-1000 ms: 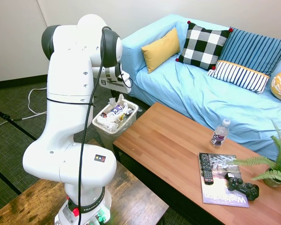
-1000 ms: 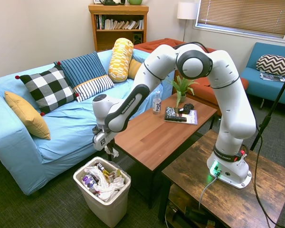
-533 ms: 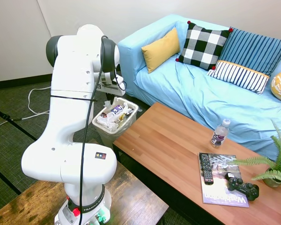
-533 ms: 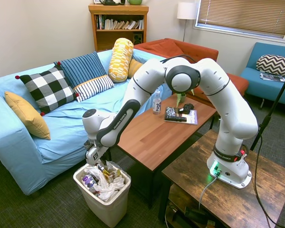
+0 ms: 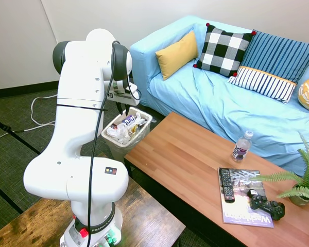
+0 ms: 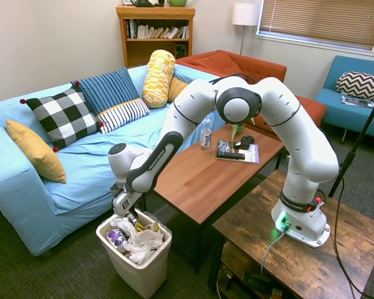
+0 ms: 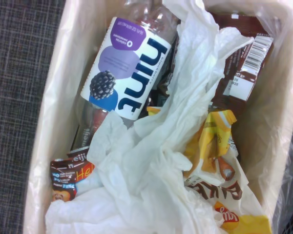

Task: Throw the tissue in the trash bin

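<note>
The white trash bin [image 5: 115,148] [image 6: 143,274] stands on the carpet between the blue sofa and the wooden table, heaped with rubbish. My gripper [image 5: 123,108] [image 6: 132,216] hangs just over its open top, nearly touching the heap. The wrist view looks straight down into the bin [image 7: 48,102]. Crumpled white tissue [image 7: 151,161] spreads across the middle of it, over wrappers and beside a clear bottle with a purple label [image 7: 127,73]. Whether the gripper holds any of that paper, I cannot tell.
The long wooden coffee table [image 5: 195,154] [image 6: 199,180] runs right beside the bin and carries a water bottle [image 5: 240,146], a magazine with a remote [image 5: 226,185], a game controller [image 5: 265,203] and a plant. The blue sofa [image 5: 221,98] with cushions is behind.
Over the last second the gripper came down from beside the table's corner to just above the bin's rubbish. In the last half second it barely moved.
</note>
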Robot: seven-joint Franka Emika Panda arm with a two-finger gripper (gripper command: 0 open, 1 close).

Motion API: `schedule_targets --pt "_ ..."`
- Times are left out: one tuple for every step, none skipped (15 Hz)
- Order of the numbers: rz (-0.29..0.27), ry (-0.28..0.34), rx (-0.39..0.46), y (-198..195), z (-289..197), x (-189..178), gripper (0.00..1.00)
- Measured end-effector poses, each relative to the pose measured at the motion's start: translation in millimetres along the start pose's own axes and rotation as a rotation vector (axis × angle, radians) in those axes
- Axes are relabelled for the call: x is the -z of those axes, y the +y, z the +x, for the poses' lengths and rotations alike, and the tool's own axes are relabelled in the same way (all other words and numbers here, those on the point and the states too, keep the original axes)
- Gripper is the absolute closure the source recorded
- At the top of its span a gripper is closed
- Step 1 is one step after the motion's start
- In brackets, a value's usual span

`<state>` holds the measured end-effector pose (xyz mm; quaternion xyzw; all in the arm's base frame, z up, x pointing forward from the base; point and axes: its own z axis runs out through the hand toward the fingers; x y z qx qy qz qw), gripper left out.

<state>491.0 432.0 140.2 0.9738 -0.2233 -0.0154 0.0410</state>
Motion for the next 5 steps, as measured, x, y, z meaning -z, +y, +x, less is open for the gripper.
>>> schedule_targets --pt "0.000 0.000 0.000 0.2 0.4 0.0 0.00" --pt "0.000 0.001 -0.001 0.1 0.5 0.1 0.00" --pt "0.001 0.001 -0.001 -0.2 0.6 0.5 0.00" --pt "0.002 0.002 -0.001 -0.5 1.0 1.3 0.00" --pt "0.004 0.003 -0.001 -0.9 1.4 2.3 0.00"
